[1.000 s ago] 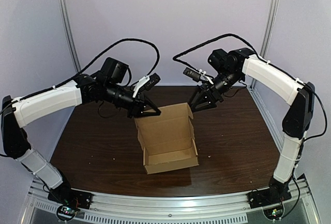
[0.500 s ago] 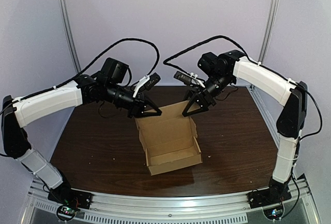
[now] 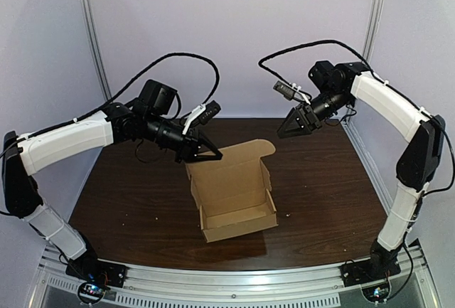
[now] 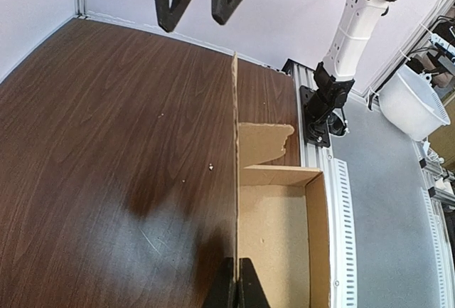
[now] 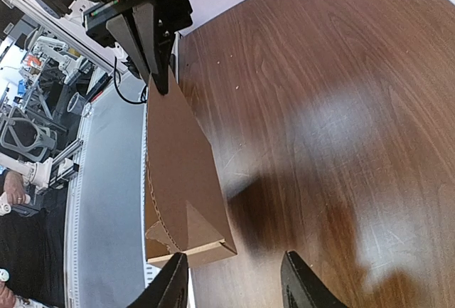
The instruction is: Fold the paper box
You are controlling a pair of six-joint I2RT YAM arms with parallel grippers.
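**Item:** paper box, plain brown corrugated card, part-folded

**Location:** mid desk. Tray section toward near side; tall lid panel upright at far side, rounded ear at its top right corner

**L pincer**: clamped on lid panel's top left edge; card seen edge-on between fingers in L wrist view

**R pincer**: spread wide, empty, hanging over far right of desk, well apart from box; nothing between fingers in R wrist view

**Handling (est.):**
- Very light; prob. slides or tips on smooth wood if pushed from one side
- Panels stiff, but likely to hinge readily at scored creases
- Thin edges, easily crushed or kinked by a hard pinch
- Matte surface, decent grip

**Best hold pts (est.):**
- Free top edge of lid near corners, one pincer per side, for swinging lid down over tray
- Ear & side flaps likely need tucking inside walls, so even pressure both sides advised
- Risk: single-corner hold may twist lid

**Markings:** none legible; no brand, label or print on box or desk, no readable text on arm housings at this res
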